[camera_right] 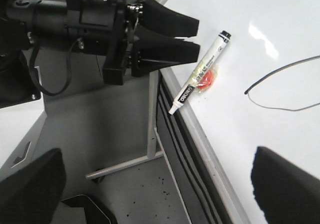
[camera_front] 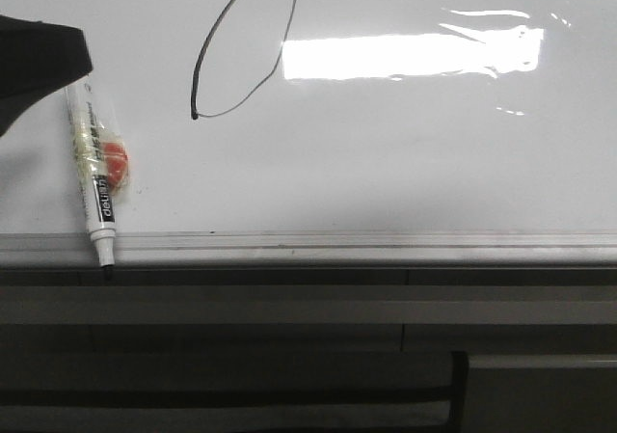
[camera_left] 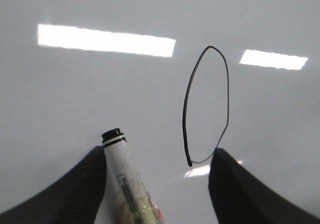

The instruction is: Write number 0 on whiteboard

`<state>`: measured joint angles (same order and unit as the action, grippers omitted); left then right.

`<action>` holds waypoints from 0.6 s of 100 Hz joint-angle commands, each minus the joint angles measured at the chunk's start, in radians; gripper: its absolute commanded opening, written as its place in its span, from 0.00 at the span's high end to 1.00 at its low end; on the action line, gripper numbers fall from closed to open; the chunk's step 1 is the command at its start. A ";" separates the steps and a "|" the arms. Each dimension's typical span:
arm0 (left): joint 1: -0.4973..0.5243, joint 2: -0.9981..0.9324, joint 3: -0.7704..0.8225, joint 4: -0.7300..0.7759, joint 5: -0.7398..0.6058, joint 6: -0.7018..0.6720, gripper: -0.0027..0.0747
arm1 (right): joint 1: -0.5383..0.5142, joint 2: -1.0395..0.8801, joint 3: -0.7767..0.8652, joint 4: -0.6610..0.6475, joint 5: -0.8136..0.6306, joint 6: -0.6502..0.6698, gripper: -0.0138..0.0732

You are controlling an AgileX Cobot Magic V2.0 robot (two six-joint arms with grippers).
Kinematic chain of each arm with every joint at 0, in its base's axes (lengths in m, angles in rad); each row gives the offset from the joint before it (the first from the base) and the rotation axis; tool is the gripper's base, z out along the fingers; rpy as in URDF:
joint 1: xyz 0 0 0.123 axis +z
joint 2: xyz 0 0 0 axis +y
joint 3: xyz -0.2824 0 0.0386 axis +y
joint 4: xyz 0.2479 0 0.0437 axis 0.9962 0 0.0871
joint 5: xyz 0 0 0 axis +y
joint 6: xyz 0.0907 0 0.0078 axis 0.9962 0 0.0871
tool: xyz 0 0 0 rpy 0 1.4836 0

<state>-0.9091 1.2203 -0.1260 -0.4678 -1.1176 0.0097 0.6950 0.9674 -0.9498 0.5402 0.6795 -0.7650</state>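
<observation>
The whiteboard (camera_front: pixel 405 173) lies flat, glossy with glare. The number 0 (camera_front: pixel 198 76) is a thin black slanted oval, closed at its lower end; it also shows in the left wrist view as number 0 (camera_left: pixel 185 114). A white marker pen (camera_front: pixel 93 177) with an orange-red lump taped to it lies on the board at the left, its tip over the grey rim (camera_front: pixel 386 245). My left gripper (camera_left: pixel 160 184) is open above the board, the marker pen (camera_left: pixel 125 179) lying loose beside one finger. My right gripper (camera_right: pixel 157 194) hangs open and empty past the board's edge.
Dark grey ledges (camera_front: pixel 289 308) run below the board's rim. The right wrist view shows the left arm (camera_right: pixel 75 24) off the board's corner, a metal table leg (camera_right: pixel 150 134) and grey floor beneath.
</observation>
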 commanded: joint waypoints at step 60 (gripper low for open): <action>-0.007 -0.216 0.161 0.116 -0.167 0.039 0.99 | -0.002 -0.626 0.231 -0.126 0.088 0.172 0.92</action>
<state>-0.9091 1.0118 0.0028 -0.3701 -1.1414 0.0449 0.6950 0.4054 -0.7192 0.4191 0.8007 -0.6029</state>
